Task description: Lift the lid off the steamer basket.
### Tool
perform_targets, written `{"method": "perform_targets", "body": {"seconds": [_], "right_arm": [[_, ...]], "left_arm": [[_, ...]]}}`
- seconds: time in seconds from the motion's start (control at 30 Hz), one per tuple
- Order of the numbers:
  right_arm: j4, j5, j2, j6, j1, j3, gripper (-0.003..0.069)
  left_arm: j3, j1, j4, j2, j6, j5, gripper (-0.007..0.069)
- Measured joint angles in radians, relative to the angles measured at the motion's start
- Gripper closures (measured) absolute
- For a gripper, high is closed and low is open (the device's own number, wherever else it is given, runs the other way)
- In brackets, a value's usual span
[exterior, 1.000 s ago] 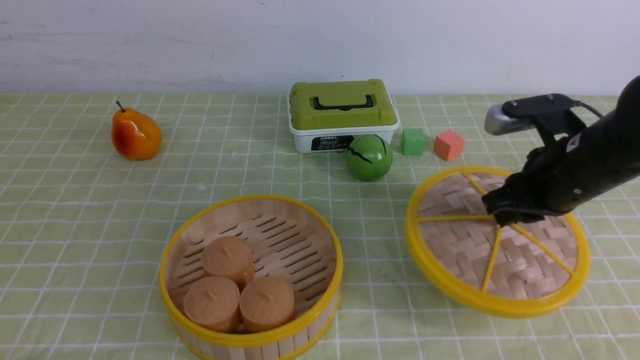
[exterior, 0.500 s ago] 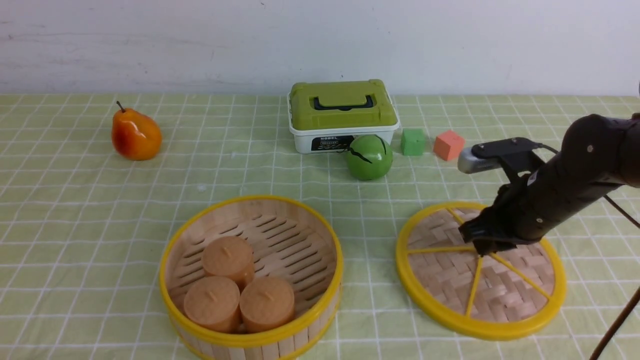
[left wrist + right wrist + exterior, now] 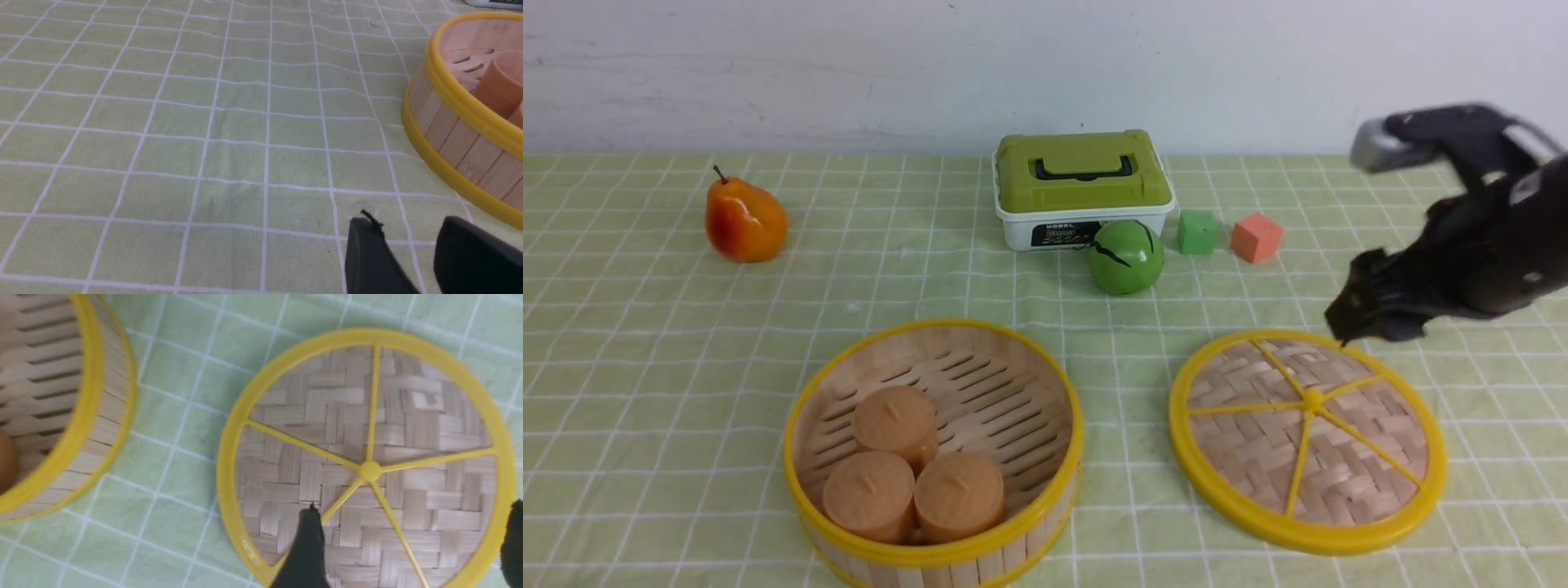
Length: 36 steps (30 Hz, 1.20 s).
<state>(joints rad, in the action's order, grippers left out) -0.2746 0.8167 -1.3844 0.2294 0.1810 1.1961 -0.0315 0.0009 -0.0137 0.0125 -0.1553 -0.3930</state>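
Observation:
The lid [image 3: 1307, 441] lies flat on the cloth to the right of the steamer basket [image 3: 1045, 384], clear of it; it also shows in the right wrist view [image 3: 408, 408]. The basket stands uncovered with three tan round buns [image 3: 907, 474] inside; its wall shows in the left wrist view [image 3: 457, 143] and the right wrist view [image 3: 110, 400]. My right gripper [image 3: 1372, 322] hovers above the lid's far edge, open and empty, its fingers wide apart in the right wrist view [image 3: 410, 516]. My left gripper [image 3: 404, 228] is open and empty, low over the cloth to the left of the basket.
A green-lidded white box [image 3: 1082, 188] stands at the back centre with a green ball [image 3: 1125, 256] in front of it. A green cube [image 3: 1197, 231] and an orange cube [image 3: 1255, 237] lie to its right. An orange pear [image 3: 743, 219] lies at the back left.
My right gripper lowered the lid onto the cloth, let go of the centre knob, opened and rose up and back to the right. The lid now lies flat.

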Motion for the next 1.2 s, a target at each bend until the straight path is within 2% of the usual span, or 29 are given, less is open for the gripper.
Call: {"method": "perform_targets", "body": {"seconds": [0.1, 0.23, 0.33, 0.37, 0.4, 0.43, 0.6, 0.77, 1.13, 1.2], "right_arm": [[0.000, 0.008, 0.176, -0.007, 0.000, -0.038, 0.0158], [0.003, 0.020, 0.473, -0.011, 0.000, -0.169, 0.0348], [0.020, 0.026, 0.682, -0.016, 0.000, -0.273, 0.0544], [0.022, 0.026, 0.696, -0.018, 0.000, -0.279, 0.0557], [0.037, 0.029, 0.786, -0.042, 0.000, -0.320, 0.0624], [0.052, 0.031, 0.843, -0.067, 0.000, -0.346, 0.0652], [0.166, 0.030, 1.033, -0.204, 0.000, -0.450, 0.0681], [0.232, -0.019, 1.087, -0.218, 0.000, -0.511, 0.0681], [0.275, -0.023, 1.095, -0.229, 0.000, -0.548, 0.0678], [0.281, -0.087, 1.095, -0.229, 0.000, -0.584, 0.0676]], "left_arm": [[0.000, 0.000, 0.000, 0.000, 0.000, 0.000, 0.0386], [0.000, 0.000, 0.000, 0.000, 0.000, 0.000, 0.0386], [0.000, 0.000, 0.000, 0.000, 0.000, 0.000, 0.0386], [0.000, 0.000, 0.000, 0.000, 0.000, 0.000, 0.0386], [0.000, 0.000, 0.000, 0.000, 0.000, 0.000, 0.0386], [0.000, 0.000, 0.000, 0.000, 0.000, 0.000, 0.0386], [0.000, 0.000, 0.000, 0.000, 0.000, 0.000, 0.0386], [0.000, 0.000, 0.000, 0.000, 0.000, 0.000, 0.0386], [0.000, 0.000, 0.000, 0.000, 0.000, 0.000, 0.0386], [0.000, 0.000, 0.000, 0.000, 0.000, 0.000, 0.0386]]}}
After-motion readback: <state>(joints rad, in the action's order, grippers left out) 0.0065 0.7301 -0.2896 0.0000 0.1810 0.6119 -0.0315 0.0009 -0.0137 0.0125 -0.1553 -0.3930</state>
